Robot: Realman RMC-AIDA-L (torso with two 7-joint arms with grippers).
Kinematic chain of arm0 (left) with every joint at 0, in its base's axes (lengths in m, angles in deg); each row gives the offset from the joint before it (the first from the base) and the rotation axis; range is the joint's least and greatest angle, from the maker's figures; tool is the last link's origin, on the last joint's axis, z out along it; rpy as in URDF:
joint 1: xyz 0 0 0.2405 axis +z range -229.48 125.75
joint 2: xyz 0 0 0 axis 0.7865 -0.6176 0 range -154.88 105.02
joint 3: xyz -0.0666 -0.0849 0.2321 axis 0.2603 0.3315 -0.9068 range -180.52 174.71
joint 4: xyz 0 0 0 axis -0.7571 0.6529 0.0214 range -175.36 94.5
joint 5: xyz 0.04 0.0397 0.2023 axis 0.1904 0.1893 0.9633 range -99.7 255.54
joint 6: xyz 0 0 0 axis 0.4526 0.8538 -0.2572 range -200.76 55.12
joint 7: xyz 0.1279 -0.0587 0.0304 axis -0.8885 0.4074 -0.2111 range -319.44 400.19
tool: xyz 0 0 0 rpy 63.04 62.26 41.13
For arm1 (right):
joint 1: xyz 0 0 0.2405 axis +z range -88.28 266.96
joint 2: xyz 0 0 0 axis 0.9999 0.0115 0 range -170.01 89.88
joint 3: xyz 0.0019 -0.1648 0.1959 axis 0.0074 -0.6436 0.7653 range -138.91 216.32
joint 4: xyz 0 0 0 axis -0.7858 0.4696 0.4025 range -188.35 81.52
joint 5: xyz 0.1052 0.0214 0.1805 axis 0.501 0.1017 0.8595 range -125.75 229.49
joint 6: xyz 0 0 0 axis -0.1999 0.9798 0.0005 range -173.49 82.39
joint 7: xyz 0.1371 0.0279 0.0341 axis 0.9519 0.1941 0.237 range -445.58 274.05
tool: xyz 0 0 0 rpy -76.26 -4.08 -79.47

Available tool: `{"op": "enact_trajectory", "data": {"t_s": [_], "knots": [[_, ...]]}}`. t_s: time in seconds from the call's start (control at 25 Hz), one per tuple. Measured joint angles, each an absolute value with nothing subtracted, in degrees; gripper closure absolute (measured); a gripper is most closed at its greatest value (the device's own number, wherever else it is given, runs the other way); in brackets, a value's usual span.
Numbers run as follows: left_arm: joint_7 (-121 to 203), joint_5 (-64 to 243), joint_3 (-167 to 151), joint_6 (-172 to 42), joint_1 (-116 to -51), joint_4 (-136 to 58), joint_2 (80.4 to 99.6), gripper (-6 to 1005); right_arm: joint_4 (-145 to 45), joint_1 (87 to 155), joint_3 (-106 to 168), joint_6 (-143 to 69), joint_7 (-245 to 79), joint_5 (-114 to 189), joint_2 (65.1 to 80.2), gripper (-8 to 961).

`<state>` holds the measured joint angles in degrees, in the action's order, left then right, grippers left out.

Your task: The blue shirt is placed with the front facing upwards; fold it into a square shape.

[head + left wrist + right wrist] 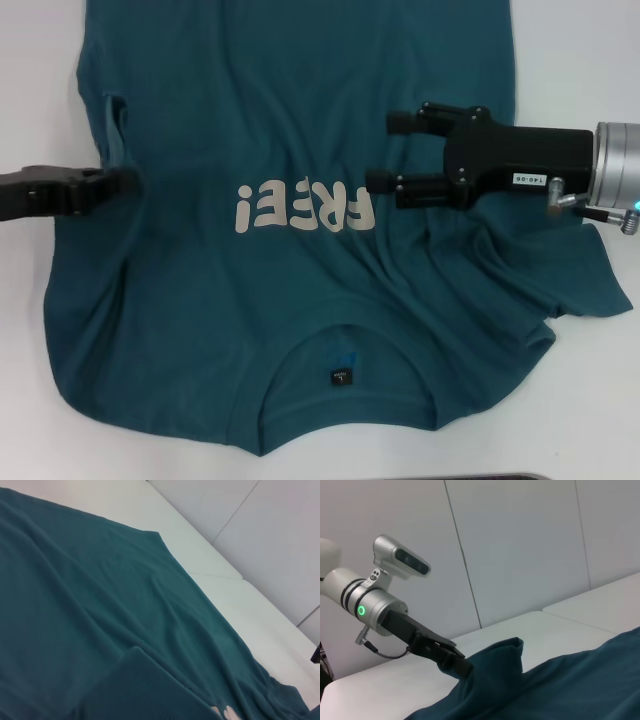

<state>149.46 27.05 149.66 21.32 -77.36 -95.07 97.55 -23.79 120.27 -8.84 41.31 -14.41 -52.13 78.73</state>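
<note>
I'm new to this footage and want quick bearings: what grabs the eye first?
The blue shirt fills the white table, its cream lettering upside down at mid-chest. The left pincer grips the shirt's left edge, lifting a fold; the right pincer hovers open over the chest beside the lettering.

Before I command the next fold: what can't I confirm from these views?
- blue shirt: hem cut off by the head view's top edge.
- left gripper: its hold on the left sleeve is masked by raised cloth in the right wrist view.
- right gripper: open over the chest; contact with the fabric is unclear.
</note>
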Motion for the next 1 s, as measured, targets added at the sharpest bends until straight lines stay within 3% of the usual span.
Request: {"op": "enact_trajectory", "data": {"t_s": [0.24,0.68,1.0], "knots": [[149.62,27.58,147.2,21.15,-78.06,-94.4,98.67,882,-23.8,120.28,-8.84,41.38,-14.41,-52.21,78.61,25],[149.6,27.31,144.99,17.66,-77.58,-94.65,98.66,662,-23.8,120.28,-8.84,41.49,-14.5,-52.03,78.53,26],[149.37,27.85,144.82,13.53,-75.25,-94.95,97.63,319,-23.8,120.34,-8.84,41.43,-14.5,-51.78,78.65,27]]}}
